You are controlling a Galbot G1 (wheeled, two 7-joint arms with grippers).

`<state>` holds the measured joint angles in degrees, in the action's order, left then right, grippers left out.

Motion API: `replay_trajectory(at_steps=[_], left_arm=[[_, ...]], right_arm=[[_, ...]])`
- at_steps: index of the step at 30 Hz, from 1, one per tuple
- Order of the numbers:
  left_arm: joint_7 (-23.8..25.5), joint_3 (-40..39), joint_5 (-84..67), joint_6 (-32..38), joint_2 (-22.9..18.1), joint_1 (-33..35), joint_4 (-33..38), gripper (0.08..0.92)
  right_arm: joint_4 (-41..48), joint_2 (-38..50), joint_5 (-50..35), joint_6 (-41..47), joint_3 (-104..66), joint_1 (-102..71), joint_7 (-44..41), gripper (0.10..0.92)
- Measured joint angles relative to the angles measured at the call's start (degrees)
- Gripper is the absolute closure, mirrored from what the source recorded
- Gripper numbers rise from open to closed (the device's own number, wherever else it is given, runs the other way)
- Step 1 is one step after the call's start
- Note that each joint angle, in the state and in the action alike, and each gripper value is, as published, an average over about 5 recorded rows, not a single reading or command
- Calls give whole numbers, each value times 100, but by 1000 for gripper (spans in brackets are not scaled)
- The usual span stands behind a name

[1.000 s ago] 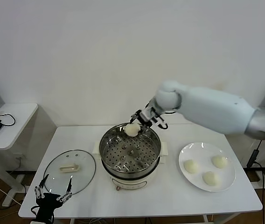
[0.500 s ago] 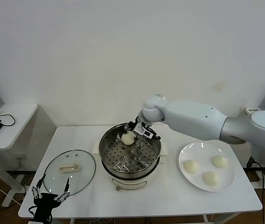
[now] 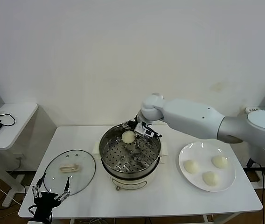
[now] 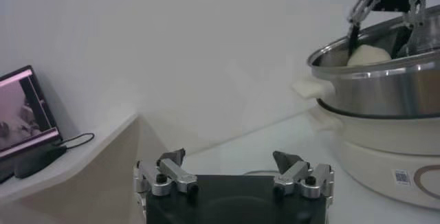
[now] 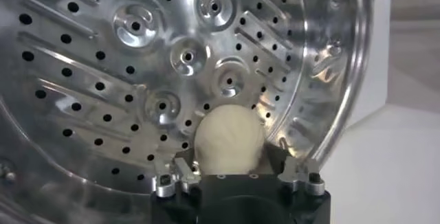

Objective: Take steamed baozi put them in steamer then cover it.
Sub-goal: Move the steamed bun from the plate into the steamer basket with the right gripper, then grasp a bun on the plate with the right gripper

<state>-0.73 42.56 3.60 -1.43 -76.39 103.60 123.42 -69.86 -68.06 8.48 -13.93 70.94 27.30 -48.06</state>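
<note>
Lowered further since a moment ago, the right gripper (image 3: 133, 130) reaches over the steamer's (image 3: 129, 154) far rim.
Its fingers release one steamed baozi (image 3: 129, 136) on the perforated floor; left gripper (image 3: 52, 195) waits open beside the cover (image 3: 70, 170).

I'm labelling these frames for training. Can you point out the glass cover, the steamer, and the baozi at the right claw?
cover (image 3: 70, 171): head view, on its clear glass.
steamer (image 3: 129, 155): head view, on its perforated floor.
baozi (image 5: 229, 139): right wrist view, middle of the bun, at the right claw (image 5: 242, 175).

Right pincer (image 5: 234, 177) tips — perhaps on the baozi (image 5: 229, 139) — hidden beneath its own housing.
</note>
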Motion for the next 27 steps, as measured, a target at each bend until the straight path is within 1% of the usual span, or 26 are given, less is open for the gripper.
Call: replay_trajectory(at_steps=[7,15,21,27], left_arm=[[27,14,-40,-40,49,7,81,177],[64,92,-173,-104,171,-58,95,177],[87,86,-272,-135,282,-134,59,177],[99,81,-341,-152,396,-199,-2,177]], right_arm=[[-604,569,-861,830,-126,419,-383,203],[-1521,1706,-1524,1921,-199,710,-659,203],[-2138,2821,-1678,2487,-283,698,-838,203],[-2454,3746,-1599,2758,-505,324,-954,203]])
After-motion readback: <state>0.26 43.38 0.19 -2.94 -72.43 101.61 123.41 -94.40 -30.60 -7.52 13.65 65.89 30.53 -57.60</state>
